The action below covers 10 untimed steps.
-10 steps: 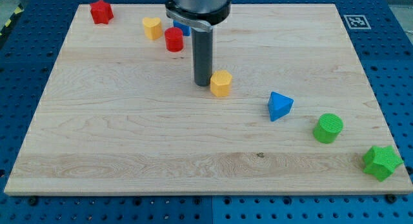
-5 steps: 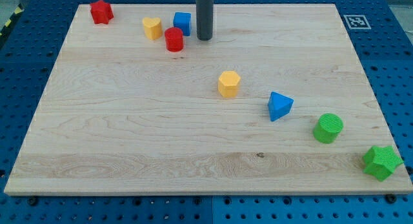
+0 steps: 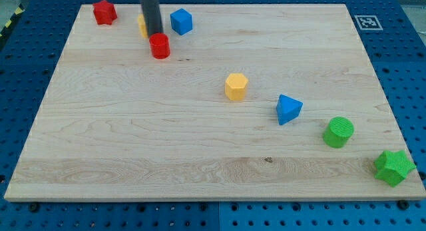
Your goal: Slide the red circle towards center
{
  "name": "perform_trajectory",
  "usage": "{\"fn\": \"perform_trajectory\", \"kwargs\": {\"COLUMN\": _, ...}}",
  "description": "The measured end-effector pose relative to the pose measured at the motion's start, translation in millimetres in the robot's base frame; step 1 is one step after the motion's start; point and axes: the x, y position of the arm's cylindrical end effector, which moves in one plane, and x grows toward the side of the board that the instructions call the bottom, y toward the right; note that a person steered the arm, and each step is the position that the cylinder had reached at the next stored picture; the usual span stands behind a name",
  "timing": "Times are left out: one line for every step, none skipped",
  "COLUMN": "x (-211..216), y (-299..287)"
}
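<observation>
The board (image 3: 133, 144) is showing pale wood grain — light tan with faint streaks. The red circle (image 3: 160, 46) and a star (image 3: 104, 12) are glowing red, a cube (image 3: 180, 21) and a triangular block (image 3: 288, 109) are showing blue, a hexagonal block (image 3: 235, 86) yellow, and a cylinder (image 3: 339, 132) and second star (image 3: 393, 167) green — beside a blue dotted surround (image 3: 406, 71).

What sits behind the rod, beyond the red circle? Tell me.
A yellow block shows as a sliver at the rod's left edge; the rest is covered, so its shape is unclear. My tip sits just behind the red circle.
</observation>
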Motion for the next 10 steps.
{"fn": "perform_trajectory", "kwargs": {"x": 10.0, "y": -20.2}}
{"fn": "perform_trajectory", "kwargs": {"x": 17.5, "y": -15.2}}
{"fn": "perform_trajectory", "kwargs": {"x": 17.5, "y": 2.5}}
{"fn": "perform_trajectory", "kwargs": {"x": 20.3, "y": 12.6}}
{"fn": "perform_trajectory", "kwargs": {"x": 27.1, "y": 13.7}}
{"fn": "perform_trajectory", "kwargs": {"x": 31.7, "y": 18.9}}
{"fn": "perform_trajectory", "kwargs": {"x": 39.5, "y": 30.7}}
{"fn": "perform_trajectory", "kwargs": {"x": 50.6, "y": 45.8}}
{"fn": "perform_trajectory", "kwargs": {"x": 52.8, "y": 56.4}}
{"fn": "perform_trajectory", "kwargs": {"x": 28.5, "y": 55.3}}
